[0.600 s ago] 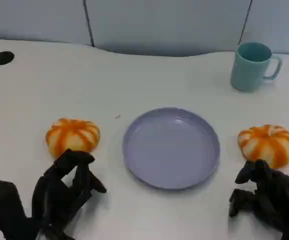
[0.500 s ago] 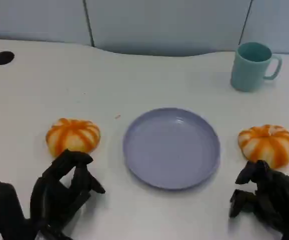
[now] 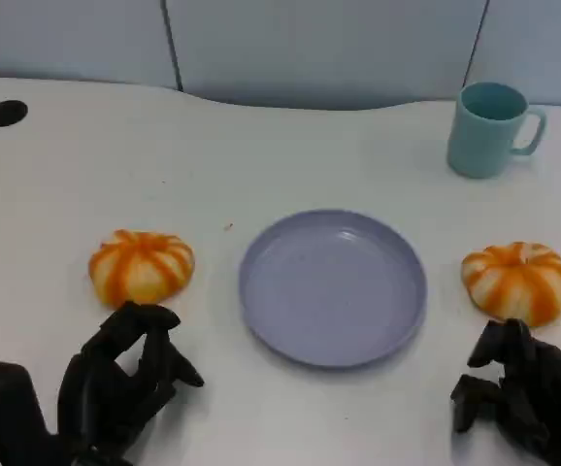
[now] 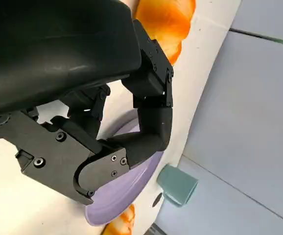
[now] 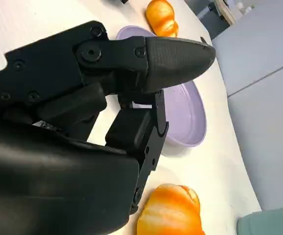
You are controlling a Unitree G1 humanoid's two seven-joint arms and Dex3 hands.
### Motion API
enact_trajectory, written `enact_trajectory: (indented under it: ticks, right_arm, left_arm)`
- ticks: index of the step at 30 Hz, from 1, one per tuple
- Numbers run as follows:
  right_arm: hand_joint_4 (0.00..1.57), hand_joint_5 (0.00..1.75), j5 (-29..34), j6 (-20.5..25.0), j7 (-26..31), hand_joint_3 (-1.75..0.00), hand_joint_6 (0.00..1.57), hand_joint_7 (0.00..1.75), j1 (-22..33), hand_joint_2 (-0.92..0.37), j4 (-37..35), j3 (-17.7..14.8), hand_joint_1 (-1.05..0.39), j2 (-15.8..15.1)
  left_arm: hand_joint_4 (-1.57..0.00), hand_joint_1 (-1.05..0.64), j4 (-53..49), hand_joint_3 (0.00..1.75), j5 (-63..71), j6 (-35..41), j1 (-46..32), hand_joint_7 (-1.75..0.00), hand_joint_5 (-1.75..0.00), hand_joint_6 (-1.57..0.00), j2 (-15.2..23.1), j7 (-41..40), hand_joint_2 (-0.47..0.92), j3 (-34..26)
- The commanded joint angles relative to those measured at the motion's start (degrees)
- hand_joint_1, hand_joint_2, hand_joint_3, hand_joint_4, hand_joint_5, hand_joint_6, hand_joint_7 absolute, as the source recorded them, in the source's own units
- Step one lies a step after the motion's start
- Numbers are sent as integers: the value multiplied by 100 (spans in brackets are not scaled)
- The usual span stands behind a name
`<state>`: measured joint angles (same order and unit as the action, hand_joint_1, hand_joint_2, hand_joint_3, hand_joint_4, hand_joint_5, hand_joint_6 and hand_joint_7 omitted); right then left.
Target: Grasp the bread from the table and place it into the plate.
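We see white tabletop [image 3: 290, 146], purple plate [image 3: 332, 286] at centre, bare. Striped orange bread roll [image 3: 141, 265] lies left of plate; second roll [image 3: 516, 280] lies right of plate; both apart from it. Left hand [image 3: 115, 374] near left roll, fingers closed, holding nothing. Right hand [image 3: 525, 388] near right roll, likewise empty. Teal mug [image 3: 491, 128] stands far right. Our worry: soft rounded roll may squash or slip from fingers if hand closes off-centre. No readable writing or brands.

Smooth matt white table top [image 3: 261, 165]; round lavender plastic-looking plate [image 3: 332, 287] with slight sheen; two glossy orange-and-cream striped bread buns [image 3: 142, 266] [image 3: 517, 281]; matt teal mug [image 3: 488, 129]; black hard-plastic hands [image 3: 115, 383] [image 3: 523, 393], semi-gloss shells, visible screws.
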<state>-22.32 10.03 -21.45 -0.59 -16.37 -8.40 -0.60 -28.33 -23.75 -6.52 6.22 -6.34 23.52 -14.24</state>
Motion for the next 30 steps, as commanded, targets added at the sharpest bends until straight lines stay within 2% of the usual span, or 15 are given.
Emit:
enact_trajectory:
  ticks: [1, 11, 13, 24, 25, 27, 28, 30]
  right_arm:
    - [123, 143, 76, 14, 75, -46, 113, 134, 151, -92, -31, -19, -48, -29]
    - [125, 139, 53, 10, 9, -50, 112, 128, 29, -92, -188, -56, -46, -63]
    - [127, 135, 41, -18, -16, -45, 115, 126, 11, -92, -224, -66, -48, -59]
    - [127, 134, 115, -210, -118, -47, 115, 124, -41, -92, -369, -2, -49, -59]
    - [127, 134, 112, -212, -111, -47, 115, 123, -45, -92, -368, 13, -48, -36]
    - [126, 134, 90, -197, -84, -47, 115, 123, -48, -92, -357, 27, -48, 13]
    - [126, 134, 62, -176, -90, -47, 115, 123, -54, -92, -355, 24, -47, 30]
    - [125, 134, 54, -151, -70, -47, 115, 123, -52, -92, -337, 28, -47, 47]
  left_arm:
    - [-79, -43, 131, 104, -15, 34, -51, -146, -171, -61, 98, -47, 57, -20]
    - [-78, -42, -7, 107, 19, -162, 8, -147, -175, -61, 110, 37, 57, -11]
    - [-78, -43, -16, 101, -38, -123, 27, -145, -172, -62, 96, 39, 55, -34]
    - [-76, -41, -76, 90, -66, -336, 95, -135, -168, -65, 141, 159, 63, -73]
    - [-73, -41, -196, 86, 321, -1106, 146, -127, -158, -62, 253, 161, 65, 18]
    - [-66, -40, -505, 46, 1015, -2490, 270, -60, -107, -68, 484, 143, 85, 178]
    - [-61, -41, -719, 40, 1393, -3151, 380, -44, -95, -67, 674, 114, 89, 273]
    - [-50, -45, -974, 36, 2037, -3807, 530, -18, -69, -62, 953, -223, 91, 387]
